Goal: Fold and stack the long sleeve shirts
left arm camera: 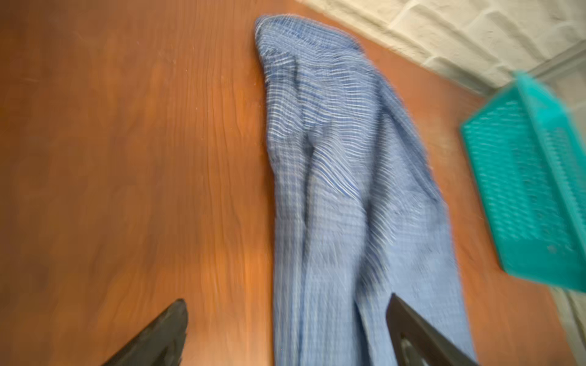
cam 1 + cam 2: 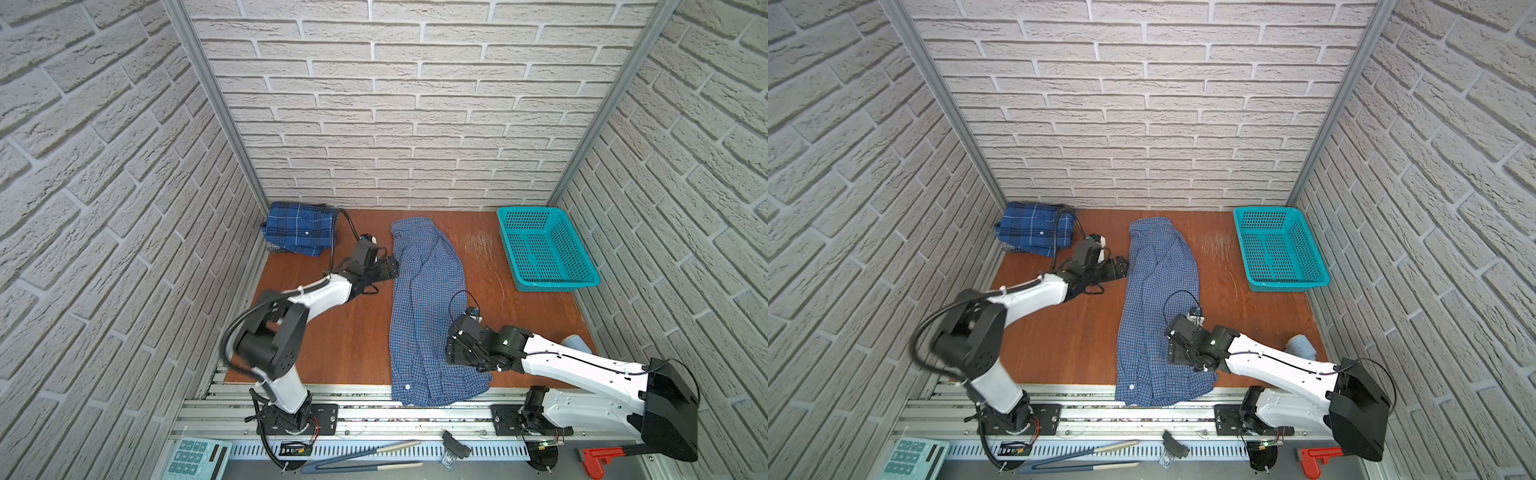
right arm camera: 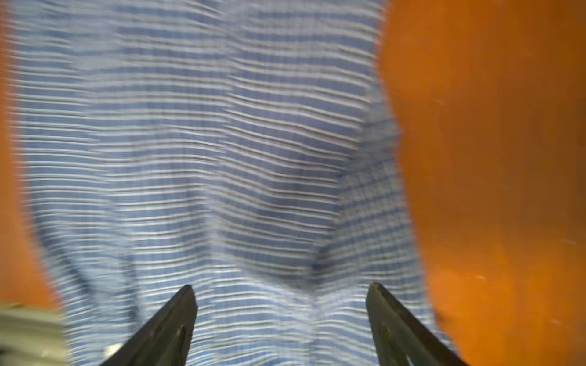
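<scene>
Left fingers (image 1: 161,336) and right fingers (image 3: 171,329) gape apart (blurry views); seemingly empty at the light shirt (image 2: 424,299).

The brown wooden worktop (image 2: 340,332) carries a light blue small-check shirt (image 2: 419,299), lying long down the middle with its near end over the front edge. A folded royal-blue plaid shirt (image 2: 297,228) sits in the far left corner, and a teal perforated basket (image 2: 557,286) in the far right corner.

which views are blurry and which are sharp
Both wrist views are motion-blurred: in the left wrist view the light blue check shirt and the teal basket smear; in the right wrist view the shirt's checks streak into stripes. Both top views are sharp.
</scene>
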`<move>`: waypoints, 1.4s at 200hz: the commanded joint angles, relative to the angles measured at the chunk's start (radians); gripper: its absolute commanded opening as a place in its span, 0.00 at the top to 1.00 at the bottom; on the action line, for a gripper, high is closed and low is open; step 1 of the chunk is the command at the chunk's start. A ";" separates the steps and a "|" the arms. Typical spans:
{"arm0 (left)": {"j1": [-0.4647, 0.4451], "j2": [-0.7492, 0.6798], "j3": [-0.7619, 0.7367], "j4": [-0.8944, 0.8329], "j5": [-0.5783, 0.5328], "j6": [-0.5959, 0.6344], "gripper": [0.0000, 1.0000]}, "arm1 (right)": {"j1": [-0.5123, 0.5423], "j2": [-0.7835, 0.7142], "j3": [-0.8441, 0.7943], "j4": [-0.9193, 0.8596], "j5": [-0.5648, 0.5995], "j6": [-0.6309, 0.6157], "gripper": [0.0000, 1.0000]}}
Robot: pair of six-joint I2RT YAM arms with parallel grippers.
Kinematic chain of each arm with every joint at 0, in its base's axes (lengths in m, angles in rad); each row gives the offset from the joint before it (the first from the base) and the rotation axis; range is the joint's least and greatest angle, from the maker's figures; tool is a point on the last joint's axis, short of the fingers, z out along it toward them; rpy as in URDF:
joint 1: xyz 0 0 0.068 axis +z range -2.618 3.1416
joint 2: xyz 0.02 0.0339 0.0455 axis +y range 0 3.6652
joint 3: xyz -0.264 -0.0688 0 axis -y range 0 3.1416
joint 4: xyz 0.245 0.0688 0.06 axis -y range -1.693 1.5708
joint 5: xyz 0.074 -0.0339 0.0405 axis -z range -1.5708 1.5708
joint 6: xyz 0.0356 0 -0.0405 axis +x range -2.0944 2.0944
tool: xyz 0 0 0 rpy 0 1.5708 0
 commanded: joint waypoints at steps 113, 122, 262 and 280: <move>-0.707 -0.335 -0.469 -0.009 -0.327 -0.553 0.11 | -0.014 -0.025 -0.144 0.077 -0.089 -0.014 0.16; -0.722 -0.316 -0.471 0.008 -0.318 -0.570 0.16 | -0.009 -0.030 -0.154 0.107 -0.123 -0.017 0.17; -0.970 -0.307 -0.552 0.065 -0.339 -0.789 0.63 | 0.232 0.007 -0.051 0.036 -0.095 0.188 0.63; -0.952 -0.368 -0.549 0.072 -0.352 -0.763 0.75 | 0.238 -0.025 -0.013 0.014 -0.078 0.201 0.79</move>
